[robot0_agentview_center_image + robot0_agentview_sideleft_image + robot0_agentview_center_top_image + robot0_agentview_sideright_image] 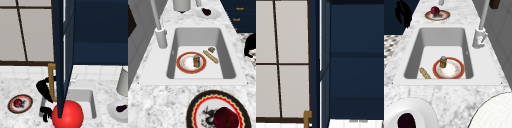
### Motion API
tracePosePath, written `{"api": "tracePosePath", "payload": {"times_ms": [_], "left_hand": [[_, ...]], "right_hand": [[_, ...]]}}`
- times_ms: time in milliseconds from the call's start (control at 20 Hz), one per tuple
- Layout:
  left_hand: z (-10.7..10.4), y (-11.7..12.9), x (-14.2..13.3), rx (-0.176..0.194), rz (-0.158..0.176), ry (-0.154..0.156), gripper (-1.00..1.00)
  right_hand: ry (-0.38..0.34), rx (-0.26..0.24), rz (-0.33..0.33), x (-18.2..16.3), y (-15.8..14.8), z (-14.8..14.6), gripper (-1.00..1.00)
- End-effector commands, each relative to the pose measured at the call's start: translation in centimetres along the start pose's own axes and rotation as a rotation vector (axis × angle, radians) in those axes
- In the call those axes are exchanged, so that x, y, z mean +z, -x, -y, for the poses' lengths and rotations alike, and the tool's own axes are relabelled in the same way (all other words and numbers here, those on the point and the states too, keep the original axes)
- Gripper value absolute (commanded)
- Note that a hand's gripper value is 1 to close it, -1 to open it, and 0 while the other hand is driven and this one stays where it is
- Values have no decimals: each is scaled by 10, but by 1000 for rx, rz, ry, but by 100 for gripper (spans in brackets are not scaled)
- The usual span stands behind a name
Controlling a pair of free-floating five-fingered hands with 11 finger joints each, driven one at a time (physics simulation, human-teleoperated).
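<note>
The grip looks like the weak spot: the upper hand [43, 87] curls round the thin brass handle [51, 81] from the side, and a skewed pull could let its fingers slide off. The door's lower edge also hangs right at the red ball [72, 116], so a swing might knock it into the sink [94, 106]. The cabinet door [60, 50] is tall, dark blue and panelled, and it stands open edge-on above the basin, with the handle on its left face. The lower hand [45, 112] hovers by the ball with its fingers curled on nothing; which hand is left or right I cannot tell
</note>
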Motion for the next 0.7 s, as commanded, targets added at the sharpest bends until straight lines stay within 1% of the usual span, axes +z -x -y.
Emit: {"api": "tracePosePath", "payload": {"times_ms": [0, 50, 100, 150, 200, 250, 350, 400, 450, 500, 600, 650], "left_hand": [[0, 0, 0, 0, 0, 0, 0], [0, 0, 0, 0, 0, 0, 0], [0, 0, 0, 0, 0, 0, 0], [0, 0, 0, 0, 0, 0, 0], [0, 0, 0, 0, 0, 0, 0], [0, 0, 0, 0, 0, 0, 0], [0, 0, 0, 0, 0, 0, 0], [0, 0, 0, 0, 0, 0, 0], [0, 0, 0, 0, 0, 0, 0], [0, 0, 0, 0, 0, 0, 0], [0, 0, 0, 0, 0, 0, 0], [0, 0, 0, 0, 0, 0, 0]], "right_hand": [[0, -16, 5, 33, 7, -2, -100], [66, -30, -10, 35, 5, -1, -100], [123, -27, -16, 21, 6, 1, -100], [134, -25, 33, 22, 0, -2, -100], [193, -25, 60, 49, -10, 0, -100], [218, -34, 58, 55, -9, 2, -100], [287, -30, 59, 68, -9, 0, -100], [320, -36, 57, 73, -6, -7, -100], [320, -61, 44, 74, -4, -6, -100], [297, -72, 59, 75, -3, 1, -100], [244, -51, 129, 63, -1, 14, -100], [245, -26, 158, 62, -10, 16, -100]]}}
